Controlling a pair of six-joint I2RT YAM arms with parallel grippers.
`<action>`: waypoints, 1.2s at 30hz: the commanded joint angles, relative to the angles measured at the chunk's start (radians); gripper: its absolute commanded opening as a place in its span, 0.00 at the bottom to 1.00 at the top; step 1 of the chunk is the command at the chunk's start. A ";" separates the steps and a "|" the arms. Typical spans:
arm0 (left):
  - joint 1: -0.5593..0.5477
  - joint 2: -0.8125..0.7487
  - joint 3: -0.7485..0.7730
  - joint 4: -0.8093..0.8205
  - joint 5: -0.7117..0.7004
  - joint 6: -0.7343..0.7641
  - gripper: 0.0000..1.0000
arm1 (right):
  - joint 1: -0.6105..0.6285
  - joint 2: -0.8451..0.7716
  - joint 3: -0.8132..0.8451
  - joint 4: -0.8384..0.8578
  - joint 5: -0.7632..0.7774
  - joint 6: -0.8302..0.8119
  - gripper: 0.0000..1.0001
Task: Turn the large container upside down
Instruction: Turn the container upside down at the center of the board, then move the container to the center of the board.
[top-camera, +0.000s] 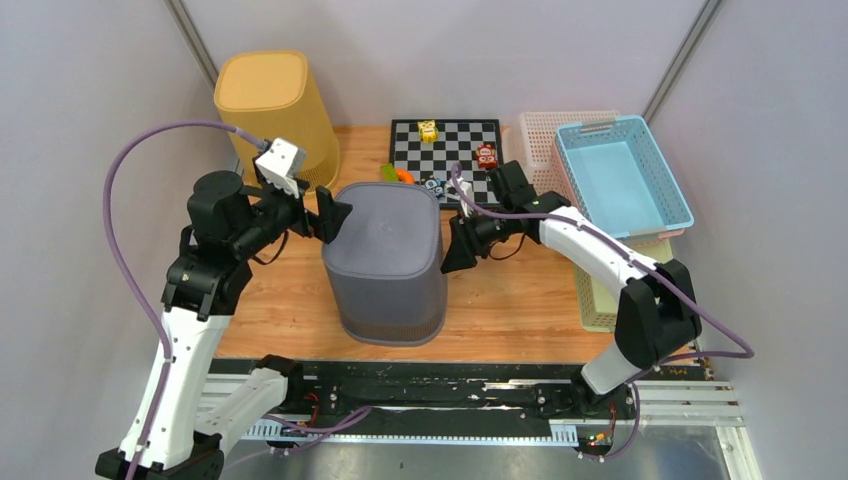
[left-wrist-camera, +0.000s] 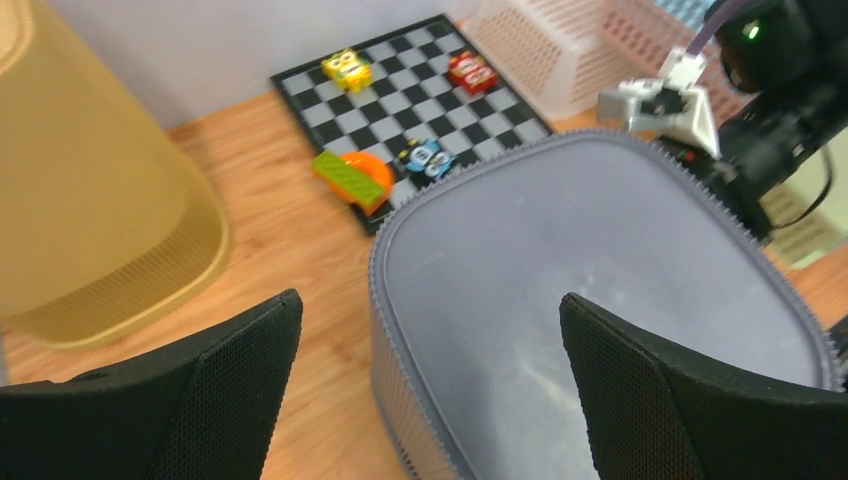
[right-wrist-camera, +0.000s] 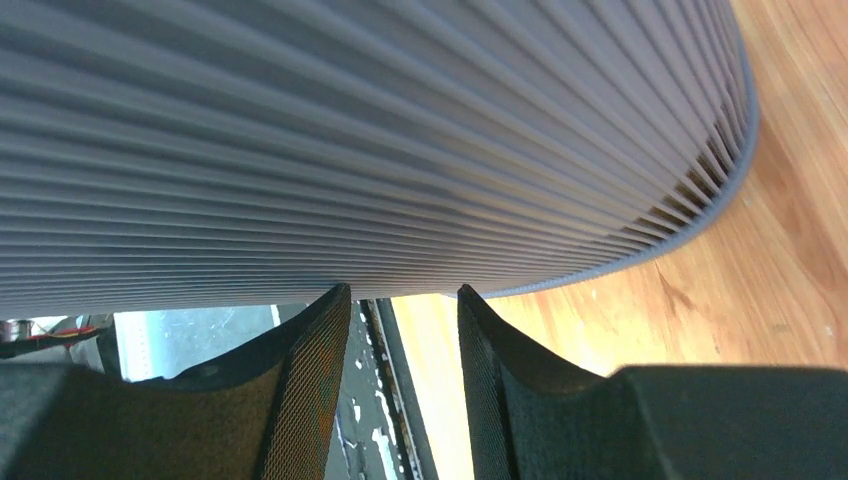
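1. Top external view. The large container (top-camera: 385, 250), grey and ribbed, stands in the middle of the wooden surface (top-camera: 500, 300) with a flat, closed face turned upward and its wider rim down on the wood. The left end effector (top-camera: 335, 215) sits at the container's upper left edge, and the right end effector (top-camera: 455, 245) sits just beside its upper right side. A yellow container (top-camera: 270, 110) stands at the back left. A chessboard (top-camera: 445, 150) carrying small toy cars lies behind the grey one, and a blue basket (top-camera: 625, 175) rests at the back right.

2. Left wrist view. The left end effector (left-wrist-camera: 430, 305) is spread wide, its two black fingers (left-wrist-camera: 220, 390) far apart. The near corner of the large container (left-wrist-camera: 600, 260) lies between them. Whether either finger touches the container cannot be told. The yellow container (left-wrist-camera: 90, 200) fills the left edge. Beyond lie the chessboard (left-wrist-camera: 400, 95) and a green and orange block (left-wrist-camera: 350, 178) at its near edge.

3. Right wrist view. The right end effector (right-wrist-camera: 400, 300) shows a narrow gap between its fingers (right-wrist-camera: 300, 400), with nothing held in that gap. The ribbed wall of the large container (right-wrist-camera: 350, 130) spans the frame just past the fingertips. Its rim meets the surface (right-wrist-camera: 760, 280) at the right.
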 joint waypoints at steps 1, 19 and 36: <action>-0.006 -0.053 0.025 -0.140 -0.069 0.244 1.00 | 0.056 0.074 0.078 -0.025 -0.079 -0.010 0.47; -0.006 -0.106 0.050 -0.416 0.294 0.717 1.00 | 0.073 -0.207 -0.091 -0.048 -0.039 -0.442 0.77; -0.006 -0.150 0.186 -0.580 0.107 0.894 1.00 | 0.273 0.255 0.267 0.239 0.014 -0.068 0.75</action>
